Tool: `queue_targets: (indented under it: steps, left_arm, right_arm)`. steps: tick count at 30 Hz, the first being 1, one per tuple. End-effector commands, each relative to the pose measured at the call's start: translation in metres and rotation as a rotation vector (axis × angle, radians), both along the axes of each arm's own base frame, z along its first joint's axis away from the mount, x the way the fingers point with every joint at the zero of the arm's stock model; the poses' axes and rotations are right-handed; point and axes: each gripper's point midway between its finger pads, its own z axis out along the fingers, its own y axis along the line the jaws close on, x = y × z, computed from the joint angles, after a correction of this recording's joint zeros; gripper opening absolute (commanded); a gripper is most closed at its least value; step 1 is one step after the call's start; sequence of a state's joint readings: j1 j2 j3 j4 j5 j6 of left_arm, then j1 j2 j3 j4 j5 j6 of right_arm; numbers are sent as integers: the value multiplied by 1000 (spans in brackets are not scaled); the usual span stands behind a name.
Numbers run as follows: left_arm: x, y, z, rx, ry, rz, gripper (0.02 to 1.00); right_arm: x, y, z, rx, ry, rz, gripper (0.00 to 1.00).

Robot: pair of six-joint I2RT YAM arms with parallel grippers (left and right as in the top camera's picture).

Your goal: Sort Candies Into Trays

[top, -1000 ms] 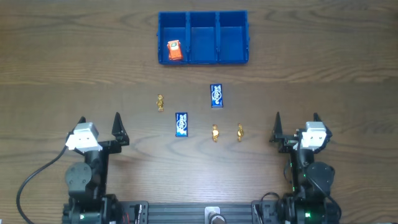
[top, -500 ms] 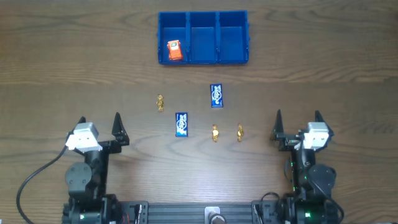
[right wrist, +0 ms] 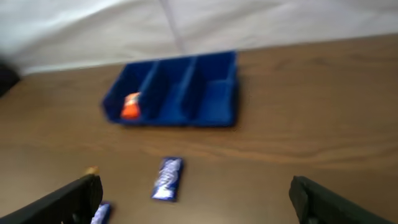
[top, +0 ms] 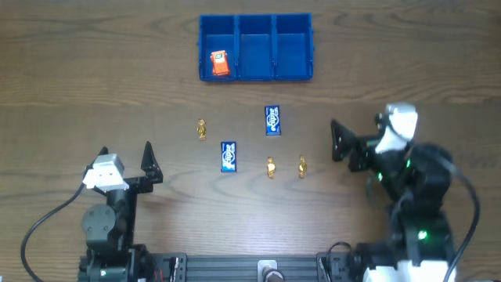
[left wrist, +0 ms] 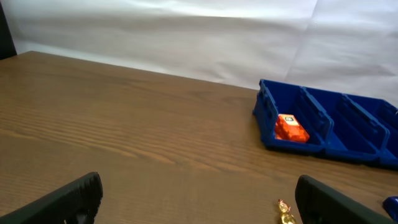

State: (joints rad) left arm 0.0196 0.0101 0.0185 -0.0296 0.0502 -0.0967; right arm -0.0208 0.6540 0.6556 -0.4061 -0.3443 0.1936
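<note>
Candies point(top: 270, 167) wrapped gold number three overhead; right wrist shows perhaps one.

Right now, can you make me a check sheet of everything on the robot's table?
Surface: wooden table, flat and dry-looking.
Job's things: blue tray with three compartments. One orange candy lies in the top view's left compartment, and the other two are empty. Loose on the table: two blue candies and three gold candies.
Clutter: nothing seen.
Grippers: left gripper has its jaws open and holds nothing. Right gripper has its jaws open and holds nothing.
Cables: black cables loop beside each arm, away from the candies.
Surroundings: white backdrop behind the table.
</note>
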Motion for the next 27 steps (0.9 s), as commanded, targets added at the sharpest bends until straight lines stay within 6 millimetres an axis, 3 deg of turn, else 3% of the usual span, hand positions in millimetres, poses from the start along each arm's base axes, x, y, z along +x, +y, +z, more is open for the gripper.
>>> queue_targets:
  steps: [1, 7, 12, 19, 27]
  left_arm:
    - [-1, 3, -17, 15, 54, 12, 998]
    - [-1, 3, -17, 15, 54, 12, 998]
    - [-1, 3, -17, 15, 54, 12, 998]
    - [-1, 3, -17, 15, 54, 12, 998]
    - [-1, 3, -17, 15, 54, 12, 998]
  right_arm:
    - [10, 43, 24, 73, 120, 186, 998]
    - [23, 90, 12, 71, 361, 263, 998]
    - [26, 141, -13, 5, 524, 305, 998]
    - [11, 196, -78, -158, 750, 274, 998]
    - [-6, 232, -140, -249, 888, 238, 998]
